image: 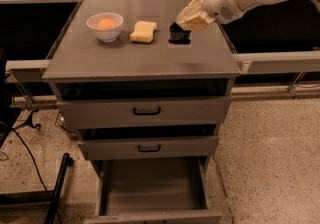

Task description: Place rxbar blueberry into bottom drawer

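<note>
The rxbar blueberry [179, 34], a small dark bar, hangs from my gripper above the cabinet top [140, 60], to the right of the yellow sponge [143, 32]. It is held in the air rather than lying flat. My gripper [183, 24] comes in from the upper right and sits right at the bar's top right side, holding it between the closed fingers. The bottom drawer [152, 188] is pulled out at the foot of the cabinet, and its plain grey interior shows nothing inside.
A white bowl [105, 26] holding an orange object stands left of the sponge. The two upper drawers [146, 111] with black handles are slightly open. A black pole [57, 188] and cables lie on the floor at the left. Rails run behind the cabinet.
</note>
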Controlling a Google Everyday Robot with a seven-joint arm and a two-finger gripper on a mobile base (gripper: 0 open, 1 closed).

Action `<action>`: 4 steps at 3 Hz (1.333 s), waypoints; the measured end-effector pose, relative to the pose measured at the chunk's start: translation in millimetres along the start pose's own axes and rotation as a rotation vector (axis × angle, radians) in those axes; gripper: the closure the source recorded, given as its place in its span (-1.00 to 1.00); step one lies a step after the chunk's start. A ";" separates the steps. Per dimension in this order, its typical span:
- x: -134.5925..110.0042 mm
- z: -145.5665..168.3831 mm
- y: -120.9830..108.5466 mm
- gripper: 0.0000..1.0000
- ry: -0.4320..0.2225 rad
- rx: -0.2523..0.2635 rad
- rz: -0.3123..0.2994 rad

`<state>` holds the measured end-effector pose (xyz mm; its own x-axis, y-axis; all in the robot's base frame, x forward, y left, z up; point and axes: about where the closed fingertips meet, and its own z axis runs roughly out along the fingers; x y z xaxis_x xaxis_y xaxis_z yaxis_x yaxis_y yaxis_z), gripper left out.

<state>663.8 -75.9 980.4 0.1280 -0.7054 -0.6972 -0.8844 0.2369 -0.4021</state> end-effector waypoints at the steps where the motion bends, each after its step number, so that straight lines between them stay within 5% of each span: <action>1: -1.6 -18.1 20.6 1.00 -0.013 -0.017 0.019; 3: -10.5 -49.5 74.8 1.00 -0.063 -0.048 0.056; 4: 10.0 -45.1 114.1 1.00 -0.123 -0.068 0.104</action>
<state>544.0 -86.1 954.3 0.0850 -0.5914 -0.8019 -0.9233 0.2557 -0.2865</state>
